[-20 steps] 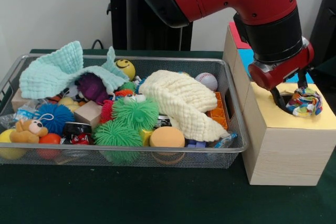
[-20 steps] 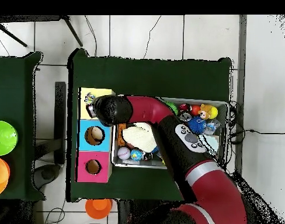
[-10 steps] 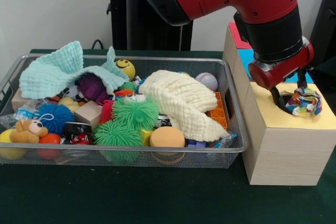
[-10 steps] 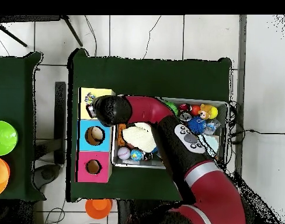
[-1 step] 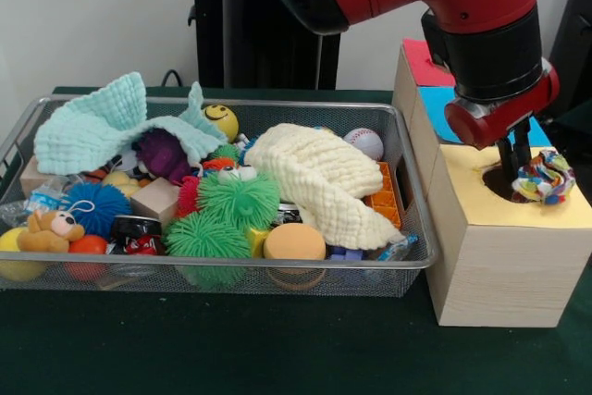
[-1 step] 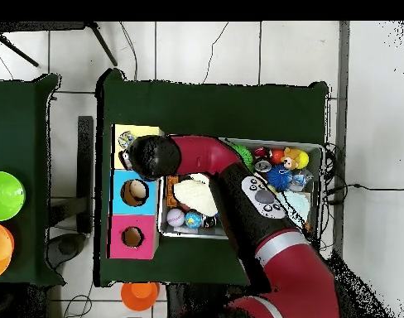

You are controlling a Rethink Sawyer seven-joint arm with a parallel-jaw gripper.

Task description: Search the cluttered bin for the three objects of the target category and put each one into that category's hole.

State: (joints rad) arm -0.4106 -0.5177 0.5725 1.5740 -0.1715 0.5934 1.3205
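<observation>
Multicoloured and crumpled, the cloth bundle (image 5: 542,178) sits at the hole's rim on the yellow box top (image 5: 555,215), a round wad with no clear long axis. The gripper (image 5: 511,152) stands just beside it, fingers close together. Alongside, the wire bin (image 5: 231,277) holds yellow (image 5: 319,182) and mint cloths (image 5: 97,127).

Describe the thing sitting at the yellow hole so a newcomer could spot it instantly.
Find the wooden box right of the wire bin. On its yellow top, under the gripper, sits a crumpled multicoloured cloth ball, the only patchwork-patterned item there.
</observation>
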